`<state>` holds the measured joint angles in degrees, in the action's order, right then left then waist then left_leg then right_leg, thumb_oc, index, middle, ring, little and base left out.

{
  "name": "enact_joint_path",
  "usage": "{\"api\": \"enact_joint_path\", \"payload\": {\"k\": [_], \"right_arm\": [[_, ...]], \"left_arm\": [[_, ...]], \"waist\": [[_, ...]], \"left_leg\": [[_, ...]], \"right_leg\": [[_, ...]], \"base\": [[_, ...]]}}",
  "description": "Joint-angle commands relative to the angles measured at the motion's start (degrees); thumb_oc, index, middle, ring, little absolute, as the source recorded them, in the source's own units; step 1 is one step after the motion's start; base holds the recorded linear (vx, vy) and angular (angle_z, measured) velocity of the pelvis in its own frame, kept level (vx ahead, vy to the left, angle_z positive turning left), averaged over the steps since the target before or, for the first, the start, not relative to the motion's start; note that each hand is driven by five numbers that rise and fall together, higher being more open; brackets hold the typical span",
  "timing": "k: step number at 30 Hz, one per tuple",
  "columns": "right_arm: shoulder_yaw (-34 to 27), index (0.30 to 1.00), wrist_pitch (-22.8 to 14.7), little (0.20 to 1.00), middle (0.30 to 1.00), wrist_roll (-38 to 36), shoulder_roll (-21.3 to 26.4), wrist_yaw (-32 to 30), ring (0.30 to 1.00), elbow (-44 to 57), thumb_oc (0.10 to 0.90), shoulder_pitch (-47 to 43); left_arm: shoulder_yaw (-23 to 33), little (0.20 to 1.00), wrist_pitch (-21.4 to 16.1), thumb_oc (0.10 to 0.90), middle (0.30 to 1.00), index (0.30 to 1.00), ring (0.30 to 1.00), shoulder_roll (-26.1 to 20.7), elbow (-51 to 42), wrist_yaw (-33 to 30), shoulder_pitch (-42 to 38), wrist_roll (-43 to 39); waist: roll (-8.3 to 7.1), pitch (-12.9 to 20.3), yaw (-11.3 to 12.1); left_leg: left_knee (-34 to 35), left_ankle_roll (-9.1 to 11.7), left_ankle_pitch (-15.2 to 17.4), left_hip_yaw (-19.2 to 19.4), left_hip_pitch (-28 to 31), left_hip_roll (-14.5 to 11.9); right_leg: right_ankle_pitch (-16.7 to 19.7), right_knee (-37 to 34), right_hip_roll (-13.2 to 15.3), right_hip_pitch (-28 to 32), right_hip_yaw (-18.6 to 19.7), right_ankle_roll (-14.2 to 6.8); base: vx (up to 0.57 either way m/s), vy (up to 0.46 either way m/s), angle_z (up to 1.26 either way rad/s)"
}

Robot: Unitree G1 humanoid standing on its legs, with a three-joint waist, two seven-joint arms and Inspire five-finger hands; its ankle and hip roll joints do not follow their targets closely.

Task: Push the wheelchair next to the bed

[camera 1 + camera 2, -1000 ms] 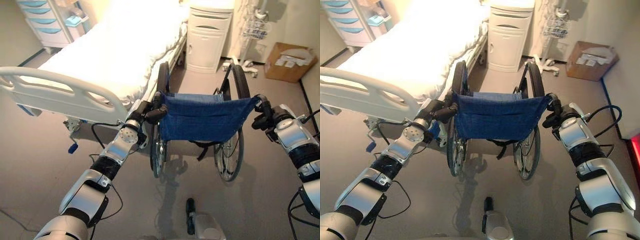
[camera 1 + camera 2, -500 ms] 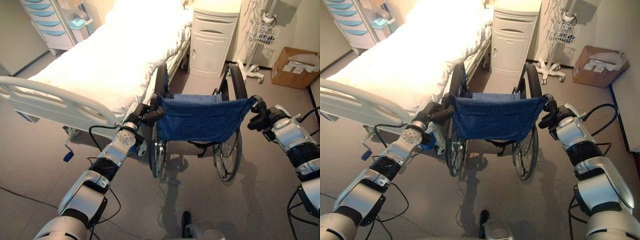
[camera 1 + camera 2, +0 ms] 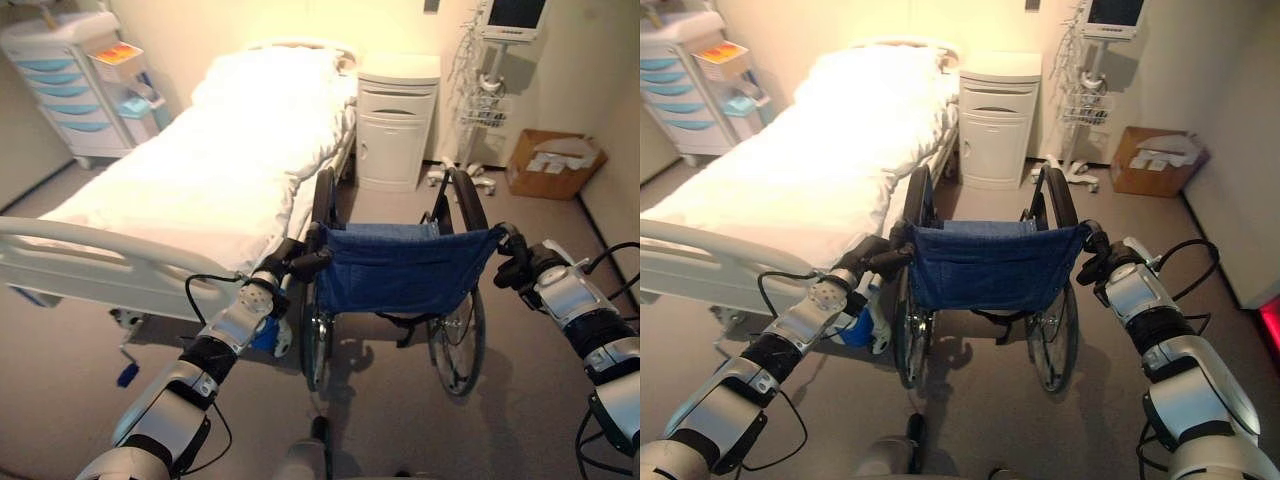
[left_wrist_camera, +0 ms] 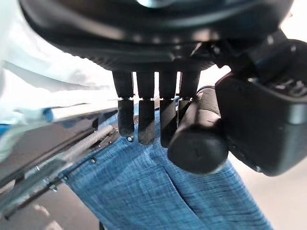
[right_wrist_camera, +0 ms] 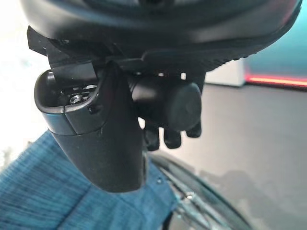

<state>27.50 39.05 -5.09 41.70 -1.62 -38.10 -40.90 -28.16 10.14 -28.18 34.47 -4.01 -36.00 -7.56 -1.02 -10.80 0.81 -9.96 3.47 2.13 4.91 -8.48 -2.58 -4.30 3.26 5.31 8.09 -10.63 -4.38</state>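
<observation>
Wheelchair point(image 3: 400, 268), blue woven cloth back, stands beside the white bed point(image 3: 210, 170). My left hand point(image 3: 296, 262) and right hand point(image 3: 515, 267) reach forward, fingers point(image 4: 146, 120) clamped round its round black push handles point(image 4: 199, 139).

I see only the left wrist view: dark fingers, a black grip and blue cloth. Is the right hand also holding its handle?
Observer: Yes. In the right wrist view the right hand has its fingers curled round the right push handle.
Operator: Where is the wheelchair relative to the bed?
Observer: The wheelchair stands beside the bed, its left wheel close to the bed's side.
Operator: What is ahead of the chair?
Observer: A white bedside cabinet against the far wall, with open floor between.
</observation>
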Motion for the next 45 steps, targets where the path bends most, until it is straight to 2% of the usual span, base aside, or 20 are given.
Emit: {"api": "enact_joint_path", "payload": {"k": [1,6,10,12,14,15,17,21,24,27,29,30,31,32,36,40,41,42,44,45], "right_arm": [[2.39,0.3,-7.04,0.3,0.3,0.56,-2.46,2.31,0.3,4.43,0.4,-5.54],[1.78,0.3,-9.84,0.3,0.3,1.4,-3.38,1.74,0.3,2.46,0.4,-5.13],[1.75,0.3,-11.89,0.3,0.3,2.07,-4.25,1.19,0.3,0.52,0.4,-3.79],[1.85,0.3,-11.79,0.3,0.3,2.1,-4.5,0.84,0.3,0.78,0.4,-3.3],[2.05,0.3,-10.95,0.3,0.3,1.8,-4.43,0.56,0.3,1.99,0.4,-3.48],[2.04,0.3,-10.45,0.3,0.3,1.36,-4.09,0.54,0.3,2.81,0.4,-3.87],[1.88,0.3,-9.21,0.3,0.3,0.69,-2.61,0.24,0.3,4.81,0.4,-4.1],[1.86,0.3,-7.06,0.3,0.3,-0.04,-0.53,0.69,0.3,4.52,0.4,-6.23],[2.53,0.3,-5.69,0.3,0.3,-0.47,0.27,1.92,0.3,3.88,0.4,-8.72],[3.23,0.3,-5.41,0.3,0.3,-1.39,-0.18,2.55,0.3,3.15,0.4,-10.14],[3.28,0.3,-5.69,0.3,0.3,-1.08,-0.52,2.82,0.3,2.92,0.4,-10.1],[3.25,0.3,-6.21,0.3,0.3,-1.22,-0.61,2.74,0.3,2.67,0.4,-9.76],[2.68,0.3,-6.37,0.3,0.3,-1.2,-0.67,3.04,0.3,2.71,0.4,-9.12],[2.66,0.3,-6.42,0.3,0.3,-1.22,-0.67,3.07,0.3,2.69,0.4,-9.07],[2.75,0.3,-7.05,0.3,0.3,-0.77,-0.99,3.6,0.3,2.17,0.4,-8.26],[2.69,0.3,-6.71,0.3,0.3,-0.67,-0.78,3.92,0.3,2.31,0.4,-7.21],[3.18,0.3,-7.24,0.3,0.3,-0.82,-1.07,3.2,0.3,2.01,0.4,-6.42],[3.26,0.3,-7.37,0.3,0.3,-0.96,-1.15,3.0,0.3,1.9,0.4,-6.27],[3.73,0.3,-6.67,0.3,0.3,-1.62,-1.62,2.55,0.3,2.16,0.4,-6.4],[4.05,0.3,-6.5,0.3,0.3,-1.74,-2.07,2.03,0.3,1.93,0.4,-6.62]], "left_arm": [[-1.5,0.3,1.29,0.4,0.3,0.3,0.3,-3.34,3.4,-0.59,-0.97,2.14],[-1.84,0.3,1.75,0.4,0.3,0.3,0.3,-3.28,3.49,-1.67,-2.12,1.78],[-2.49,0.3,1.85,0.4,0.3,0.3,0.3,-1.84,3.82,-2.99,-1.63,2.35],[-2.5,0.3,1.48,0.4,0.3,0.3,0.3,-1.03,3.76,-3.64,-0.7,2.99],[-2.18,0.3,1.55,0.4,0.3,0.3,0.3,-1.05,3.05,-4.09,-0.18,3.78],[-2.0,0.3,1.65,0.4,0.3,0.3,0.3,-1.38,2.42,-4.37,-0.06,3.8],[-1.87,0.3,1.24,0.4,0.3,0.3,0.3,-1.72,1.39,-4.37,-0.03,4.11],[-2.11,0.3,-0.19,0.4,0.3,0.3,0.3,0.11,1.94,-4.22,-0.63,4.74],[-2.17,0.3,-0.37,0.4,0.3,0.3,0.3,1.44,2.08,-4.37,-0.2,6.2],[-1.78,0.3,-1.25,0.4,0.3,0.3,0.3,1.89,2.3,-4.93,0.21,5.3],[-2.24,0.3,-1.5,0.4,0.3,0.3,0.3,1.53,2.28,-4.64,0.23,5.14],[-2.49,0.3,-2.16,0.4,0.3,0.3,0.3,1.69,2.62,-4.48,0.44,5.26],[-2.56,0.3,-2.21,0.4,0.3,0.3,0.3,1.67,2.56,-3.48,0.26,5.77],[-2.58,0.3,-2.17,0.4,0.3,0.3,0.3,1.69,2.56,-3.43,0.24,5.8],[-3.37,0.3,-3.26,0.4,0.3,0.3,0.3,2.54,4.53,-3.18,-0.41,5.6],[-3.59,0.3,-4.52,0.4,0.3,0.3,0.3,3.44,6.54,-2.25,-1.49,4.75],[-4.03,0.3,-4.78,0.4,0.3,0.3,0.3,3.67,7.35,-2.25,-1.72,4.07],[-4.07,0.3,-4.81,0.4,0.3,0.3,0.3,3.69,7.47,-2.2,-1.71,3.98],[-3.99,0.3,-4.06,0.4,0.3,0.3,0.3,3.74,7.55,-1.6,-2.07,4.08],[-3.7,0.3,-4.1,0.4,0.3,0.3,0.3,3.82,7.21,-1.65,-1.89,4.47]], "waist": [[-0.86,-0.58,2.71],[-0.62,-0.49,3.32],[-0.82,0.11,3.19],[-0.96,0.03,2.21],[-0.62,-0.6,1.14],[-0.63,-1.36,0.32],[-1.87,-3.21,-2.04],[-2.63,-3.65,-4.44],[-2.88,-3.02,-4.54],[-3.28,-2.45,-3.43],[-3.28,-2.53,-3.34],[-3.13,-2.25,-3.55],[-2.77,-1.81,-3.94],[-2.73,-1.79,-3.99],[-2.24,-1.48,-4.55],[-1.62,-0.36,-6.92],[-1.66,0.13,-7.28],[-1.7,0.2,-7.25],[-2.43,-0.54,-6.01],[-2.86,-2.09,-4.4]], "left_leg": [[4.38,-3.39,-4.35,-1.27,3.06,2.84],[3.99,-5.1,-3.05,-0.79,3.08,4.64],[3.38,-6.17,-1.79,-1.48,4.01,5.9],[3.17,-6.46,-1.2,-2.51,5.5,6.64],[3.78,-6.31,-0.31,-3.19,7.94,6.63],[4.11,-6.39,0.62,-3.57,9.46,6.78],[3.71,-6.81,4.33,-4.91,13.08,8.56],[2.86,-6.44,7.24,-7.24,16.64,9.7],[2.83,-5.98,8.38,-7.43,18.29,8.85],[0.21,-5.63,8.88,-7.22,16.26,8.66],[-0.79,-4.74,9.49,-6.93,16.69,7.01],[-0.48,-4.07,9.09,-6.5,17.68,5.63],[-0.5,-2.98,7.06,-6.02,18.62,3.87],[-0.49,-2.86,6.88,-6.02,18.72,3.72],[-2.15,-1.23,2.43,-5.58,18.28,1.71],[-7.08,1.11,-3.87,-4.22,20.23,-2.51],[-11.6,1.66,-7.8,-5.17,20.08,-3.06],[-12.42,1.73,-8.3,-5.44,19.79,-3.03],[-15.86,1.14,-9.65,-5.87,14.68,-2.44],[-14.18,-0.05,-9.11,-5.54,8.23,-1.08]], "right_leg": [[1.54,8.19,1.37,3.61,6.27,-4.31],[6.67,16.36,2.97,1.41,6.32,-4.69],[9.94,20.03,1.94,-0.5,8.03,-4.68],[8.87,17.25,0.5,-2.9,8.57,-4.1],[8.29,14.9,0.04,-8.09,7.46,-3.63],[8.77,13.03,-0.17,-11.95,7.09,-3.53],[11.86,7.14,0.49,-17.75,6.41,-4.32],[14.22,-3.34,-0.19,-20.22,5.61,-5.26],[13.91,0.66,-0.53,-19.42,4.7,-4.24],[11.2,4.2,-0.75,-17.21,4.24,-3.27],[9.89,4.99,-0.34,-16.46,3.51,-2.9],[9.42,4.98,-0.35,-16.39,2.57,-2.48],[8.71,4.61,-0.81,-15.97,1.2,-1.69],[8.63,4.55,-0.87,-15.87,1.03,-1.61],[7.34,3.48,-1.75,-14.03,-0.25,-0.28],[5.71,5.12,-1.85,-14.85,-0.79,1.45],[4.9,5.57,-2.14,-14.69,-0.53,2.54],[4.75,5.57,-2.22,-14.53,-0.46,2.73],[3.56,5.25,-2.61,-11.83,0.67,3.29],[2.61,4.81,-3.33,-8.7,2.81,3.18]], "base": [[0.19,0.228,-0.44],[0.17,0.196,-0.35],[0.23,0.106,-0.25],[0.29,0.04,0.11],[0.26,-0.004,-0.18],[0.29,-0.056,-0.31],[0.37,-0.063,-0.15],[0.39,-0.056,0.87],[0.42,-0.16,1.13],[0.31,-0.192,0.09],[0.35,-0.195,0.32],[0.43,-0.223,0.32],[0.28,-0.141,0.17],[0.24,-0.109,0.2],[0.2,-0.071,0.19],[0.22,-0.013,0.09],[0.24,-0.015,0.29],[0.26,-0.034,0.32],[0.29,-0.02,-0.05],[0.31,0.021,-0.29]]}}
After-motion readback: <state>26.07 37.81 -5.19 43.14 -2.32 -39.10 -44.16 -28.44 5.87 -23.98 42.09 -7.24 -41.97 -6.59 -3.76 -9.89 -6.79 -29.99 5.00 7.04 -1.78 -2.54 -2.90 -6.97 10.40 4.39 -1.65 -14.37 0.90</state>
